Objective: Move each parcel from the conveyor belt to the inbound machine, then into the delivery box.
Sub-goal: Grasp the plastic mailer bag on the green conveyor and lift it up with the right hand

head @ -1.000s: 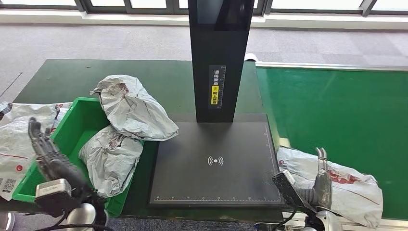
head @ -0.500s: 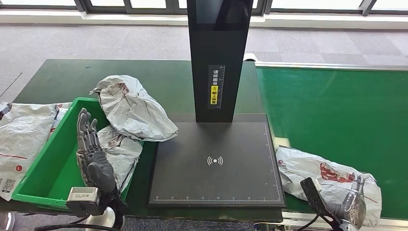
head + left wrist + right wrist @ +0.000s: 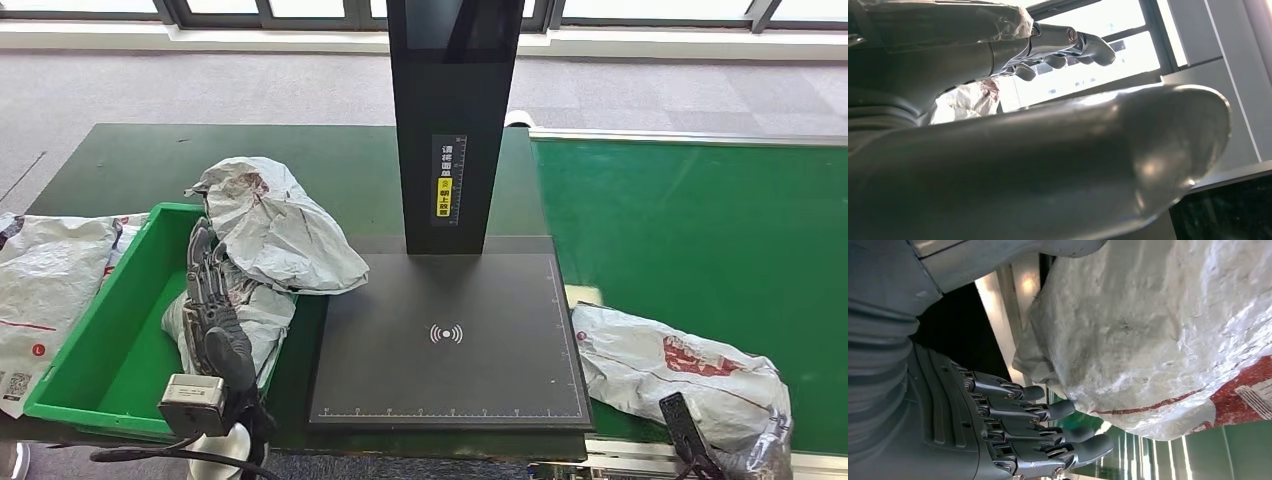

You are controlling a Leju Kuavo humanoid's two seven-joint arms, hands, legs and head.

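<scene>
We see the left hand (image 3: pixel 212 320) with fingers straight and apart, empty, above parcels in the green box (image 3: pixel 100 350); the right hand (image 3: pixel 998 430), fingers spread, holds nothing beside the conveyor's parcel (image 3: pixel 680 375).

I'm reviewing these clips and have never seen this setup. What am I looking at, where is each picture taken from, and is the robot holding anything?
This is a humanoid robot sorting parcels. The wide picture is its own head view, looking down. The black pad with the tall black column is the inbound machine. On the right is the green conveyor belt, with one grey parcel lying at its near edge. On the left is the green delivery box with grey parcels in it and over its rim.

The other two pictures come from cameras at the wrists, so they look turned. The left hand hangs over the box, fingers straight, holding nothing. In the right wrist view the right hand is beside the belt parcel, fingers apart, not gripping it.
</scene>
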